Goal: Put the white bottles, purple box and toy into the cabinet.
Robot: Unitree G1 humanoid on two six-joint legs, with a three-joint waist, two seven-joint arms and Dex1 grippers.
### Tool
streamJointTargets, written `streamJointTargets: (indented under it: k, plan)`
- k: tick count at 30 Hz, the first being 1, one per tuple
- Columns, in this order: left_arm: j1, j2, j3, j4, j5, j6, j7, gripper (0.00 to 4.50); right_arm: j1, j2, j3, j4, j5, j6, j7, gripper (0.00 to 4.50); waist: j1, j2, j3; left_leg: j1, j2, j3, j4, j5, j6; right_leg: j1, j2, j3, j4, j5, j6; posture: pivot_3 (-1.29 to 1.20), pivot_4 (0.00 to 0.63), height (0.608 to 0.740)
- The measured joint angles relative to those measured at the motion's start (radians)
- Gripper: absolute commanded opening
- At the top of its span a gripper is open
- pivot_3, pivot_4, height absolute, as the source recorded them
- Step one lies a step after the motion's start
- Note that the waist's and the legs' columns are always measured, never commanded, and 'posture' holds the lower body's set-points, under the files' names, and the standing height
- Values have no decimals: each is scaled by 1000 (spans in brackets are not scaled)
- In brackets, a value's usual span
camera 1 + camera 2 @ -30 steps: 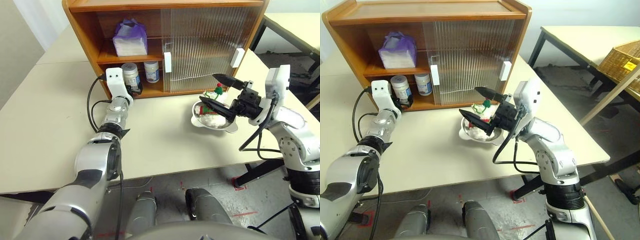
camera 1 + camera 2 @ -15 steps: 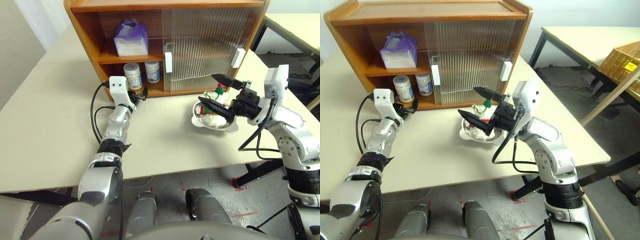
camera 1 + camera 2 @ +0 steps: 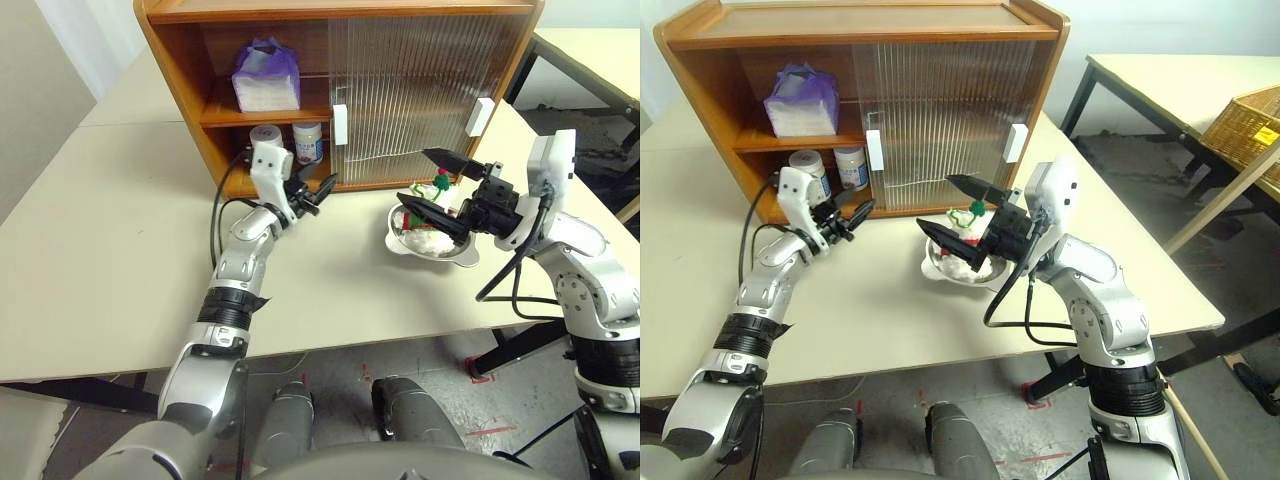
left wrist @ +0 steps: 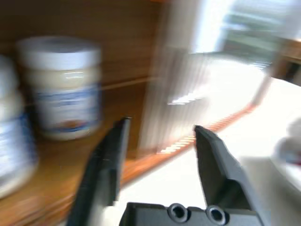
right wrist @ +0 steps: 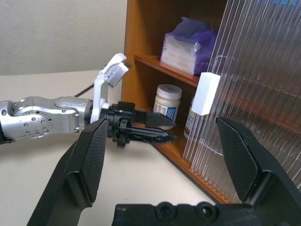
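Toy: small white plush toy with red-and-green scarf (image 3: 432, 188) lies in shallow steel bowl (image 3: 452, 254), between right pincer's (image 3: 426, 178) spread fingers
Left pincer (image 3: 314, 191): fingers slightly parted, empty, beside brown wooden cabinet (image 3: 180, 60)

A shallow round steel bowl (image 3: 452, 250) sits just below the right gripper on a cream rectangular table (image 3: 110, 230). A woven wicker basket (image 3: 1243, 118) rests on another table, well beyond that gripper.

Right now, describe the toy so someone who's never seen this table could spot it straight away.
Find the brown wooden cabinet on the table; just in front of its ribbed sliding doors sits a shallow steel bowl. The toy lies in that bowl, a small white plush with red and green trim, the only soft thing there.
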Motion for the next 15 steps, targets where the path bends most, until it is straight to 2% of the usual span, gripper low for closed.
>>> streamJointTargets:
  k: [5,9,15]
  plan:
    - [-21,-5,-30,-73,-29,69,-59,23,0,0,0,0,0,-3,-1,4500,-2,0,0,0,0,0,0,0,0,0,0,0,0,0,0,-65,74,740]
    - [-45,-32,-43,-96,-27,92,-47,23,1,0,0,0,-1,-6,-2,4500,-2,0,0,0,0,0,1,0,0,1,-1,0,0,0,0,-68,74,740]
    - [-104,-108,-56,-107,-2,107,75,23,2,2,0,0,-1,-10,-5,4500,-2,0,0,0,0,0,2,0,0,3,-1,0,-4,0,0,-72,75,740]
